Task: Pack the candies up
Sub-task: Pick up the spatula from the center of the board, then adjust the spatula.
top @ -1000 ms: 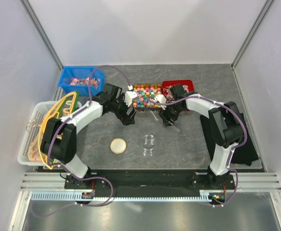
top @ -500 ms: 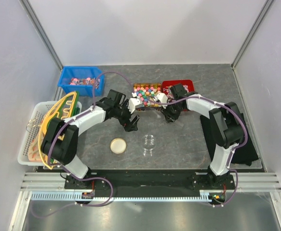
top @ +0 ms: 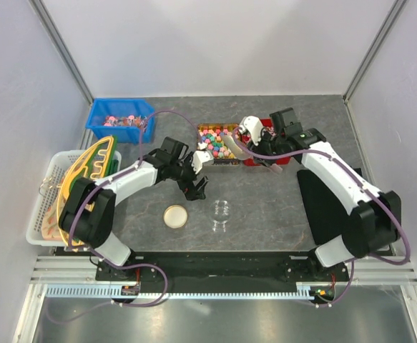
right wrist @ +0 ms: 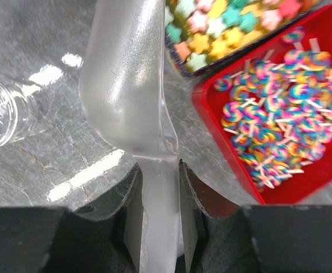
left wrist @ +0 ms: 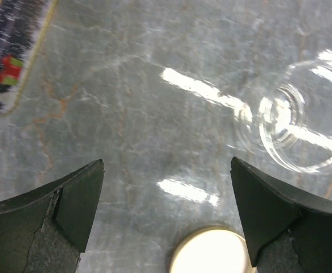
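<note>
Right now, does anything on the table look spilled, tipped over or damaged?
Nothing is spilled: the candies sit in their tray. Nothing looks damaged either. The jar is open, its lid beside it.

**Colour rundown, bench scene**

The bench (top: 265, 207) was grey stone-look with pale and rusty veining. The candies (top: 219, 141) were solid colours, mixed: red, yellow, green, blue, orange, pink. Up close they read teal, pink, yellow, peach. Their tray (top: 219, 162) was dark-walled.

The red bin (right wrist: 222, 136) held swirl-patterned sweets (right wrist: 279, 131) in pink, blue and yellow, on white sticks. The blue bin (top: 108, 133) held reddish-pink pieces.

The scoop (right wrist: 126, 74) was frosted clear, the jar (left wrist: 302, 131) clear, the lid (top: 174, 216) cream. The basket (top: 35, 229) was white, the mat (top: 319, 207) black.

The left claw (left wrist: 166, 193) and right claw (right wrist: 160, 187) were black. Cables (top: 162, 113) were purple.
</note>
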